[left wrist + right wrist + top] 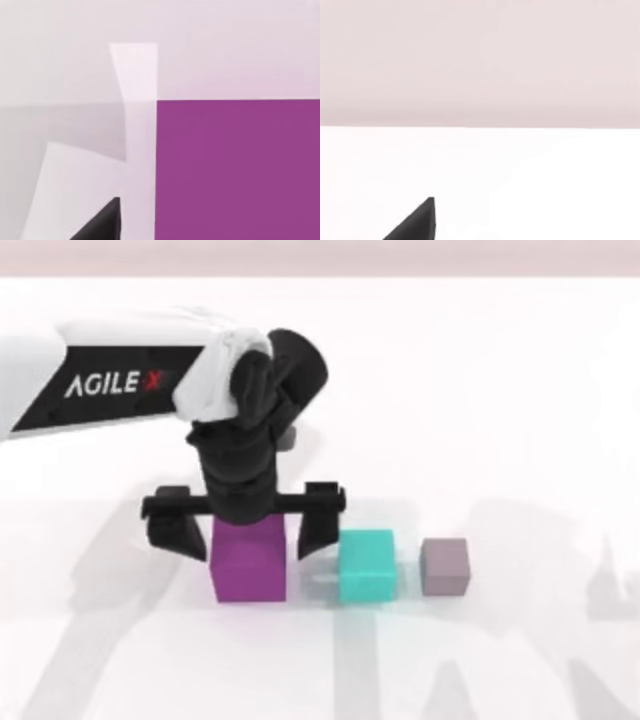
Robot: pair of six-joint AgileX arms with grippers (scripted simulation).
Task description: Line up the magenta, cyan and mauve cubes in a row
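Note:
Three cubes stand in a row near the table's front: the large magenta cube (250,562) at the left, the cyan cube (367,565) in the middle and the small mauve cube (445,566) at the right. My left gripper (250,533) is open and straddles the magenta cube's far part, one finger on each side. In the left wrist view the magenta cube (237,170) fills the lower right of the frame, and a dark fingertip (106,222) stands apart from its side. My right arm is out of the top view; its wrist view shows one dark fingertip (420,224) over bare table.
Narrow gaps separate the cubes. The left gripper's right finger (318,528) stands between the magenta and cyan cubes. White table (500,420) stretches behind and to the right of the row.

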